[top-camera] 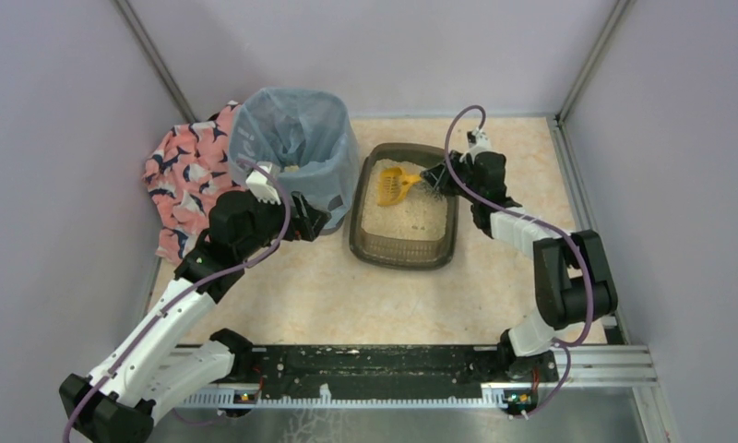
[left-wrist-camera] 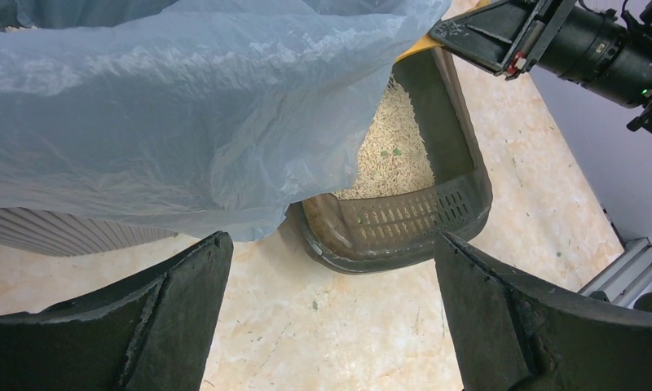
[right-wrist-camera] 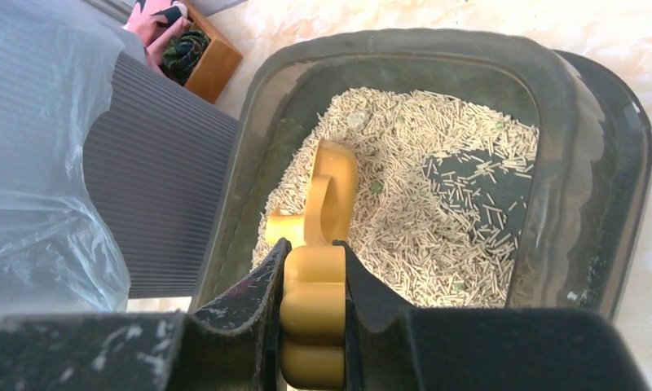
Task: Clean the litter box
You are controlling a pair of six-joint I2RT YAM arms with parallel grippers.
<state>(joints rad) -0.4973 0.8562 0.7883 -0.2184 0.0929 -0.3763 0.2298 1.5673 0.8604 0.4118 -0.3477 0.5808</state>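
Note:
The litter box (top-camera: 402,257) is a shallow dark tray of beige litter at the table's middle; it also shows in the left wrist view (left-wrist-camera: 396,224) and the right wrist view (right-wrist-camera: 437,45). My right gripper (top-camera: 432,178) (right-wrist-camera: 313,248) is shut on the handle of a yellow scoop (top-camera: 395,185) (right-wrist-camera: 327,187), whose head lies in the litter at the box's far left. A few small green bits (right-wrist-camera: 376,186) lie in the litter. My left gripper (top-camera: 315,220) (left-wrist-camera: 329,238) is open and empty, raised beside the bin and left of the box's near corner.
A tall grey ribbed bin lined with a light blue bag (top-camera: 296,148) (left-wrist-camera: 184,106) (right-wrist-camera: 37,163) stands directly left of the box. A pink patterned cloth (top-camera: 185,171) lies left of it by the left wall. A wooden box (right-wrist-camera: 204,53) sits behind the bin. Walls enclose the table.

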